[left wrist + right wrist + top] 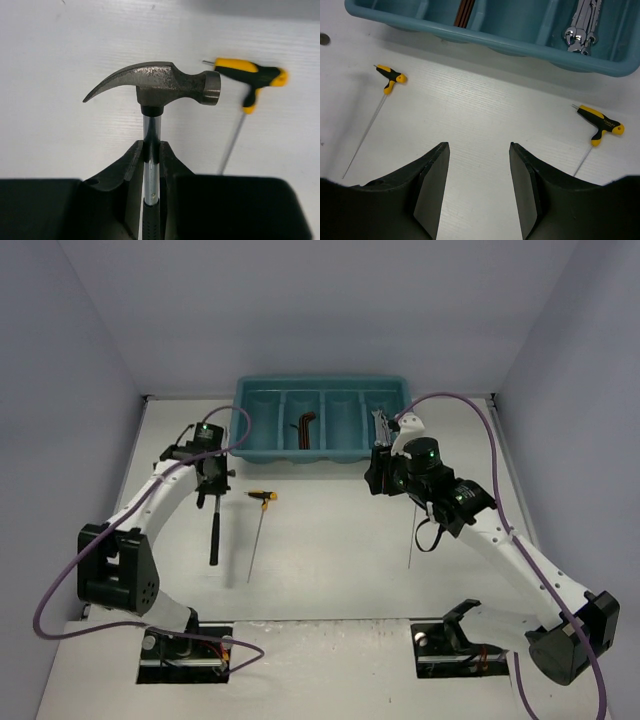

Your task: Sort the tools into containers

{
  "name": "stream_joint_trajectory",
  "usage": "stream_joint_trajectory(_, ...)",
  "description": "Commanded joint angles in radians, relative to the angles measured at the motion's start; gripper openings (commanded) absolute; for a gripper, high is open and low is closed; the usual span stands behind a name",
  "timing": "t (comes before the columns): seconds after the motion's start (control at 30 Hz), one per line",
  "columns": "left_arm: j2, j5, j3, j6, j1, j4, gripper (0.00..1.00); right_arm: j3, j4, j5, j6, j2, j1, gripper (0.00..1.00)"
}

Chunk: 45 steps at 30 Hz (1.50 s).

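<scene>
White worktop (330,560) carries the teal tray (320,381) at upper centre of the overhead view. The left hand (151,150) is clenched on the hammer (160,85) just below its head, left of centre. Next it probably needs lifting into a free compartment. The right hand (477,150) hangs released, with a T-handle driver (600,122) unsorted at right of its view.

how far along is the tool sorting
Done: the hex keys and the wrenches lie in separate compartments of the tray. In hand: the left claw is shut on the hammer. Left: one T-handle driver and a second T-handle driver lie on the table; the right claw is open, empty.
</scene>
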Motion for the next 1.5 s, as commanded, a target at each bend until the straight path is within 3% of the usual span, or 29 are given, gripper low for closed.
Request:
stream_joint_trajectory(0.0, -0.068, 0.03, 0.259, 0.025, 0.009, -0.057, 0.0, 0.026, 0.035, 0.027, 0.007, 0.012, -0.006, 0.49)
stream_joint_trajectory(0.17, 0.093, 0.06, 0.558, 0.028, 0.006, -0.127, 0.0, 0.027, 0.029, 0.031, 0.008, 0.011, -0.007, 0.49)
stream_joint_trajectory(0.7, 0.676, -0.006, 1.283, 0.039, -0.012, -0.123, 0.0, 0.058, -0.013, 0.03, 0.028, 0.025, -0.01, 0.49)
stream_joint_trajectory(1.0, 0.819, -0.108, 1.274, 0.094, -0.055, 0.069, 0.0, 0.051, -0.022, 0.028, 0.048, 0.032, -0.013, 0.49)
stream_joint_trajectory(1.47, 0.934, -0.155, 1.246, 0.139, -0.055, 0.214, 0.0, 0.044, -0.075, 0.033, 0.059, 0.029, -0.013, 0.5)
